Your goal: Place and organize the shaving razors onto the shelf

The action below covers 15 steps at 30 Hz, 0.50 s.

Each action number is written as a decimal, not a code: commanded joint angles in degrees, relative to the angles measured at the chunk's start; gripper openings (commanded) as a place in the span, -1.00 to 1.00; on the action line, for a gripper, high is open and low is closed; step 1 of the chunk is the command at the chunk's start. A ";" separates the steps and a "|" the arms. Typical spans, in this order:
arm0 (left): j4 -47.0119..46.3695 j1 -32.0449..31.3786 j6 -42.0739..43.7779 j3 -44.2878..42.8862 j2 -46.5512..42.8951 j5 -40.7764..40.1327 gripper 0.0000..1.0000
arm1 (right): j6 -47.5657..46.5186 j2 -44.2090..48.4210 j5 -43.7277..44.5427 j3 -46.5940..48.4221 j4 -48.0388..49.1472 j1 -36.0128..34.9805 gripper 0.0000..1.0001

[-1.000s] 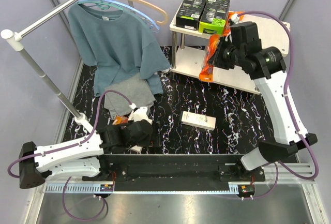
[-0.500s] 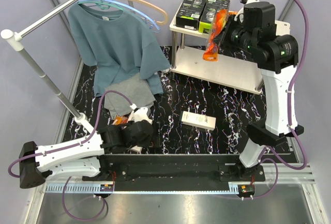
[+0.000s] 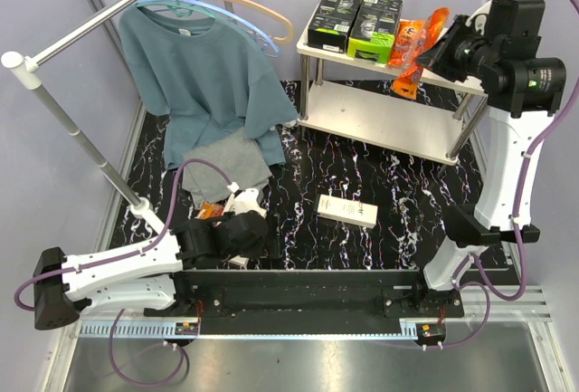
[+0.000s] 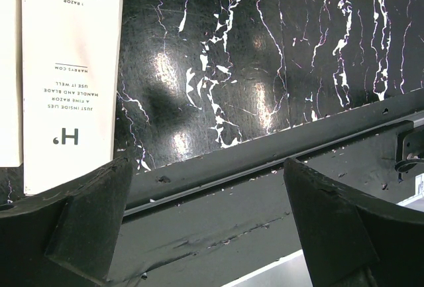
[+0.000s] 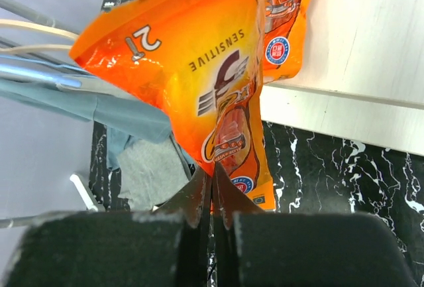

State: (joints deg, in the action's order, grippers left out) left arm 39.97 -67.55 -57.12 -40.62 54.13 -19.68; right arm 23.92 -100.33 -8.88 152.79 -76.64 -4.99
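Right tool (image 5: 212, 201): jaws fully closed, pinching a long side edge, near the middle, of a flat orange blister pack (image 5: 199, 81) of razors. The pack's long axis runs at a slant across the tool's tip, down towards the near left and the near edge of the upper board of the shelf (image 3: 380, 119). It hangs at that board's right end, part of it past the near edge and over the black marbled counter (image 4: 265, 55).

A second orange pack (image 5: 291, 25) lies on the board just behind it. Judgement: the coming move depends on carrying the held pack further over the board.

Left tool (image 4: 205, 224): jaws spread wide, holding nothing, low at the counter's near left. A white Harry's box (image 4: 69, 68) lies just beyond its left finger, nearer this arm.

Not determinable: whether the held pack touches the board.
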 commanded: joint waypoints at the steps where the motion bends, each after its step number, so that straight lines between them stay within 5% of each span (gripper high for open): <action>1: -2.17 0.14 0.26 0.46 0.10 0.70 0.98 | -0.72 -0.65 -9.12 2.86 0.96 4.63 -1.00; 5: -2.26 0.14 0.17 0.54 0.01 0.52 0.98 | -0.11 -2.67 -16.32 4.88 1.05 13.32 -1.00; 15: -3.58 0.14 0.26 0.46 1.85 1.75 0.98 | 0.16 -5.92 -20.64 5.32 2.55 18.53 -1.00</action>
State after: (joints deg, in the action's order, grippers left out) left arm 39.27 -67.55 -57.12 -40.38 54.92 -19.42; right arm 24.01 -105.23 -25.26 156.05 -76.34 12.71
